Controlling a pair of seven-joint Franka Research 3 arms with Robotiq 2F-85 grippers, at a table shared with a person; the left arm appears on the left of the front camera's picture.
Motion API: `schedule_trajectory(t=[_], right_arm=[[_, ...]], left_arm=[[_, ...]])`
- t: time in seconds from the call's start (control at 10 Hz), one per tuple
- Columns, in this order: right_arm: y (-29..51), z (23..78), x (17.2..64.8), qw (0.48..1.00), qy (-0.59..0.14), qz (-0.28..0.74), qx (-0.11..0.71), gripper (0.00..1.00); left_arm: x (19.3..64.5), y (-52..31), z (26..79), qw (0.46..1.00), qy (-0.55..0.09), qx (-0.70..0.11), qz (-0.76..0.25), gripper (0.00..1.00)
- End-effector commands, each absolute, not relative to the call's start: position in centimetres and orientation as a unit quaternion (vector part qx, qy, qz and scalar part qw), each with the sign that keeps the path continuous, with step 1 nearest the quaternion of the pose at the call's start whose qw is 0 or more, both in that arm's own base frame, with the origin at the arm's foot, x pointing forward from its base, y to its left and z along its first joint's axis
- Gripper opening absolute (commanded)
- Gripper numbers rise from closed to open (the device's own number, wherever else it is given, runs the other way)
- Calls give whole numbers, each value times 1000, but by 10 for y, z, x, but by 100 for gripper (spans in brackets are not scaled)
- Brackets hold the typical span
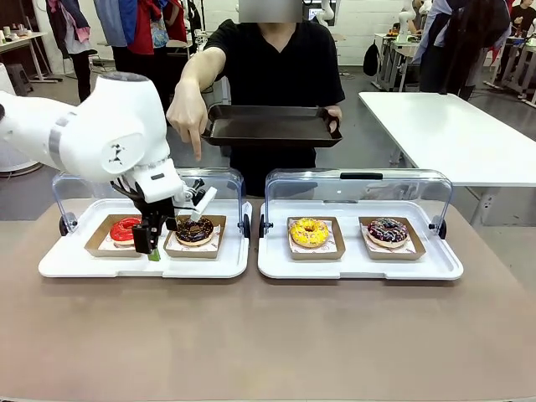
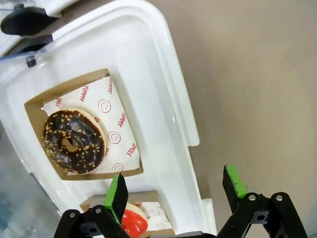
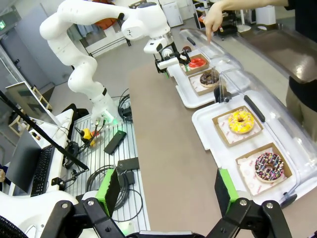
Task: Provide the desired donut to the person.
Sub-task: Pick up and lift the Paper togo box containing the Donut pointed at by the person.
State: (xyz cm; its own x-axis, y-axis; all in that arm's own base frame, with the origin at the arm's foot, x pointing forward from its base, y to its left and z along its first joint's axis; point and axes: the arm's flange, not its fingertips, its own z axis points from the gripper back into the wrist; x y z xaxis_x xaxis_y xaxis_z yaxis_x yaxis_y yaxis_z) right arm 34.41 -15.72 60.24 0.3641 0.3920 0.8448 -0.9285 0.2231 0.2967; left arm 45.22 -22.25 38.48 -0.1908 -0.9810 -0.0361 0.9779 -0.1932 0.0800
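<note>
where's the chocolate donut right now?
Front view, robot's left side: the chocolate donut is in the left tray, right-hand box, beside the red donut, with the open left gripper close by.

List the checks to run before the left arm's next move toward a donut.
1. Left claw open: ok.
2. Left case lid raised: ok.
3. Person's hand points down toward chocolate donut: ok, seemingly.
4. Left claw centred over chocolate donut: not ok; it hangs between that and the red donut.
5. Person's black tray held ready: ok.
6. Right claw open, back from the cases: ok.
</note>
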Motion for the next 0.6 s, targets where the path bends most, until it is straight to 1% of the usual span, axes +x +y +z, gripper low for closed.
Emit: schedule_trajectory(t=[0.0, 0.1, 0.5], right_arm=[[-158, 602, 344, 710, -324, 463, 421, 100], [-158, 602, 344, 710, -324, 463, 421, 100], [-158, 602, 344, 710, -324, 463, 421, 100]], left_arm=[[462, -224, 369, 644, -16, 59, -762, 100], [464, -224, 365, 645, -13, 54, -763, 100], [477, -222, 348, 645, -37, 56, -761, 100]])
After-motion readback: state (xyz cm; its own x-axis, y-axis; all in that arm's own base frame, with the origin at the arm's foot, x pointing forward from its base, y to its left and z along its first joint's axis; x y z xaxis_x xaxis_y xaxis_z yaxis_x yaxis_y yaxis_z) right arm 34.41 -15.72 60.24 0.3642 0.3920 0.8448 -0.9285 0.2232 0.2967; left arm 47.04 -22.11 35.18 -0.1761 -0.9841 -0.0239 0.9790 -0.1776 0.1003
